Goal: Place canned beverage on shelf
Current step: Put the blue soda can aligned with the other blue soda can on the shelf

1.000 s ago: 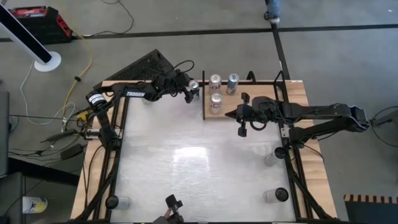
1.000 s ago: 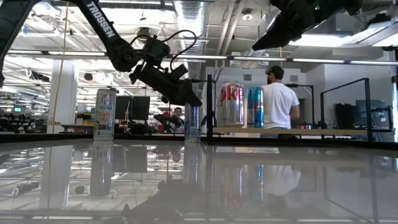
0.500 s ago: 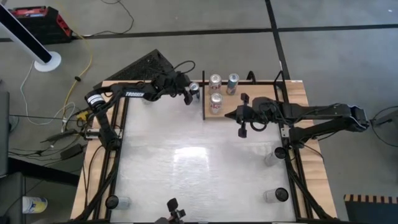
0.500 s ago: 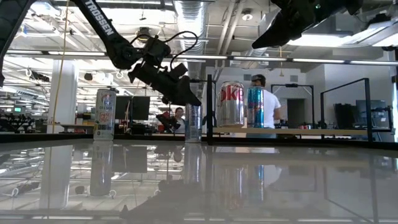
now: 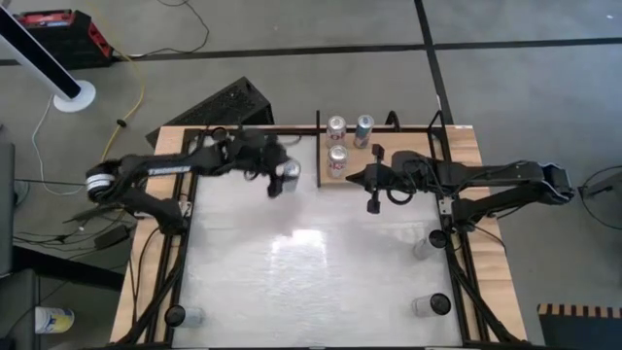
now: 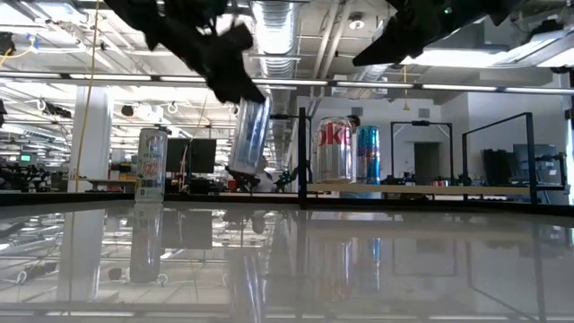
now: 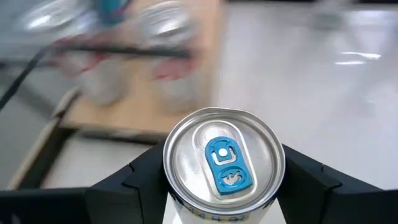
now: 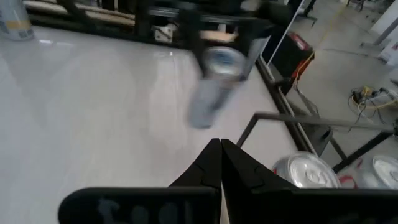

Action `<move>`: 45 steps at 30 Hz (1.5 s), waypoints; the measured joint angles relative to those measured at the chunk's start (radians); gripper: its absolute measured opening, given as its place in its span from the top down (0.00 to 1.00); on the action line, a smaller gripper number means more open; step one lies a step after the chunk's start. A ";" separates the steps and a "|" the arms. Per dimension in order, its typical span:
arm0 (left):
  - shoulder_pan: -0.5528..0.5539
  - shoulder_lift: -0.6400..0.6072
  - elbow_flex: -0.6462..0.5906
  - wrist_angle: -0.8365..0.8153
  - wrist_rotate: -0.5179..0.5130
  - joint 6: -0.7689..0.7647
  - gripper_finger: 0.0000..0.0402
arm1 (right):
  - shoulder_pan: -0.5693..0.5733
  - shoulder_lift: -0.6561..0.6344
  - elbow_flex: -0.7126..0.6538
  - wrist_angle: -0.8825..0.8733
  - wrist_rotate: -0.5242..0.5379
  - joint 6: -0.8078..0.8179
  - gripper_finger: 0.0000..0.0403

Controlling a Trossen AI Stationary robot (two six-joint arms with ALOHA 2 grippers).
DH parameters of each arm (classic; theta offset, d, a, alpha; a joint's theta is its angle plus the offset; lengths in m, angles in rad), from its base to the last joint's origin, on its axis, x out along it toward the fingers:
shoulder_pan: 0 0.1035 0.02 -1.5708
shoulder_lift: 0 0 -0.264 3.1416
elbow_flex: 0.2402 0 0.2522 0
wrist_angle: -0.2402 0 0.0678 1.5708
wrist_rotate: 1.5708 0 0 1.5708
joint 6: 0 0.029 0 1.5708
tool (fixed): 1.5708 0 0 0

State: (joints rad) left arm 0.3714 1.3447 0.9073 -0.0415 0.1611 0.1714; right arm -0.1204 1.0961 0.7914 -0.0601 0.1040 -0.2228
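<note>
A silver can (image 5: 290, 172) with a blue tab (image 7: 222, 160) hangs above the table's far half, left of the shelf (image 5: 358, 148), with my left gripper (image 5: 277, 177) shut on it. In the low view the can (image 6: 248, 135) is tilted and clear of the tabletop. The wooden shelf carries three upright cans: two at the back (image 5: 337, 124) (image 5: 363, 124) and one in front (image 5: 337, 161). My right gripper (image 5: 352, 179) hovers shut and empty over the shelf's near edge (image 8: 221, 155). My left gripper pinches the can's side wall just below its top rim (image 7: 177, 186) between its two fingers (image 7: 140, 183), one on each side. The fingers come slanting down from the table's left (image 6: 229, 67). The can hangs tilted, its bottom (image 6: 240, 169) lifted clear of the table.
Another can (image 6: 151, 164) stands on the table at the far left. More cans stand by the right edge (image 5: 423, 245) (image 5: 425, 307) and the near left corner (image 5: 191, 316). Black rails (image 5: 318, 146) bound the shelf's ends. The table's middle (image 5: 311, 262) holds nothing.
My left gripper has taken the can that stood by the shelf's left end, lifted it off the table and carried it toward the near edge and a little left. The can has tipped from upright to tilted. My right gripper has stayed where it was.
</note>
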 joint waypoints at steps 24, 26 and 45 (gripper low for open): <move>-0.376 0.133 -0.147 0.320 0.071 0.078 0.45 | 0.030 0.107 0.000 0.105 -0.092 0.115 0.94; -0.377 0.147 -0.146 0.356 0.108 0.078 0.45 | 0.050 0.107 0.000 0.105 -0.094 0.124 0.94; -0.377 0.180 -0.144 0.404 0.227 0.076 0.27 | 0.080 0.106 0.000 0.117 -0.093 0.128 0.94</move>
State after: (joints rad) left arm -0.0052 1.5246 0.7631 0.3620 0.3885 0.2475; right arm -0.0406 1.2022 0.7918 0.0565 0.0105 -0.0944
